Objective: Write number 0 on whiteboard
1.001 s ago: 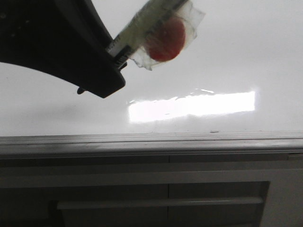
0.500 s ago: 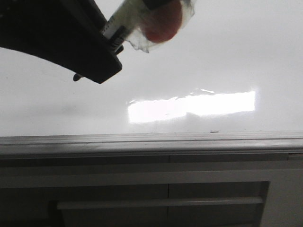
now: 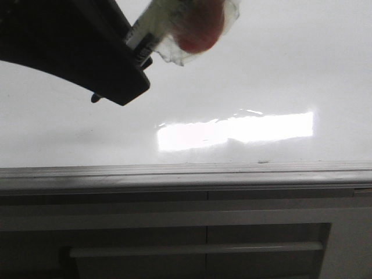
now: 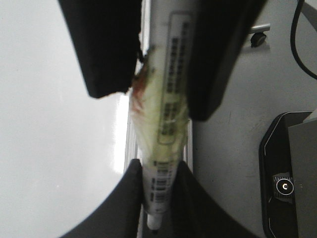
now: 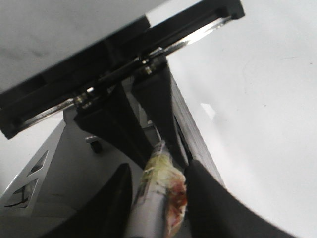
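Since a second ago, the marker (image 4: 166,99) and the black arm part (image 3: 75,52) at the upper left of the front view have risen and shifted a little left. The red patch (image 3: 200,29) under the marker's tape now sits at the top edge of that view. Over the last half second we see almost no change, and the board, strip and cabinet lie as before.

Starting from the fingers, the left gripper (image 4: 157,171) has its two dark fingers closed on the marker's white barrel. One end of the marker pokes out past them toward the wrist camera. The right gripper (image 5: 159,171) is closed on the same marker, with its fingers pressed against the part wrapped in yellowish tape (image 4: 158,124). So both grippers hold the one marker, facing each other along its length. In the right wrist view the left gripper's fingers come down onto the barrel from the far side.

The whiteboard (image 3: 261,70) lies just beside both pairs of fingers. In the left wrist view its edge runs along behind the marker, close to the barrel. In the front view its glossy white face fills the far background behind the marker, with a bright window-like reflection right of centre. We cannot tell whether the marker touches the board.

Further out, the grey metal strip (image 3: 232,171) runs along the board's lower edge. Below it is the dark cabinet panel (image 3: 174,232) with a long pale handle bar (image 3: 197,250).
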`<state>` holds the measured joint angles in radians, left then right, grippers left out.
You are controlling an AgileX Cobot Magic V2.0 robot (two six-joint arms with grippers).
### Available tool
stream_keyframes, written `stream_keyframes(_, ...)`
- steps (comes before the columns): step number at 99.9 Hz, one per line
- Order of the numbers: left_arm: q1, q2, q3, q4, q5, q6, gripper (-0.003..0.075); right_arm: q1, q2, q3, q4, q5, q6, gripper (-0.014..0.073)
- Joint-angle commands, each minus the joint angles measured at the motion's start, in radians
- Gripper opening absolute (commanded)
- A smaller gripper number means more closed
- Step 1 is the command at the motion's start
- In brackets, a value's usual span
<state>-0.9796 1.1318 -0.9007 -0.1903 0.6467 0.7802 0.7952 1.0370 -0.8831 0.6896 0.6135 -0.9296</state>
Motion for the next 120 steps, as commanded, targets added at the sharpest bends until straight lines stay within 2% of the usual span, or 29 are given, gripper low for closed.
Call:
stream_keyframes(1, -0.007, -0.025, -0.025, -0.016, -0.063, -0.003, -0.0020, 0.003, -0.011, -0.035, 0.054, -0.036, -0.009, 0.0102)
stream_keyframes(10, -0.007, -0.025, -0.025, -0.016, -0.064, -0.003, -0.0020, 0.003, -0.011, -0.035, 0.054, -0.036, -0.009, 0.0024)
stream_keyframes(22, -0.007, -0.025, -0.025, -0.016, -0.071, -0.003, -0.0020, 0.003, -0.011, -0.035, 0.054, -0.032, -0.009, -0.0036)
stream_keyframes(48, -0.007, -0.025, -0.025, -0.049, -0.108, -0.009, -0.0008, 0.003, -0.011, -0.035, 0.054, -0.015, -0.009, -0.0059)
stream_keyframes(55, -0.007, -0.025, -0.027, -0.088, -0.118, -0.009, 0.0062, 0.003, -0.011, -0.035, 0.049, -0.015, -0.009, -0.0059)
stream_keyframes(67, -0.007, -0.036, -0.036, -0.172, -0.118, -0.011, 0.0268, -0.006, -0.018, -0.035, -0.009, -0.010, -0.009, -0.0059)
stream_keyframes(73, -0.007, -0.049, -0.036, -0.192, -0.118, -0.011, 0.0335, -0.015, -0.028, -0.035, -0.039, 0.010, -0.009, -0.0059)
stream_keyframes(78, -0.007, -0.064, -0.036, -0.198, -0.118, -0.011, 0.0356, -0.028, -0.045, -0.035, -0.057, 0.026, -0.009, -0.0059)
stream_keyframes(93, -0.007, -0.136, -0.034, -0.199, -0.149, -0.062, 0.0358, -0.088, -0.115, -0.030, -0.087, 0.040, 0.010, -0.0057)
stream_keyframes(102, -0.005, -0.199, -0.002, -0.199, -0.240, -0.125, 0.0348, -0.138, -0.171, -0.008, -0.089, 0.009, 0.010, -0.0057)
stream_keyframes(114, 0.036, -0.301, 0.094, -0.199, -0.407, -0.250, 0.0257, -0.196, -0.267, 0.061, -0.090, -0.037, 0.010, -0.0057)
stream_keyframes(120, 0.078, -0.367, 0.156, -0.199, -0.481, -0.336, 0.0173, -0.221, -0.323, 0.108, -0.092, -0.069, 0.010, -0.0057)
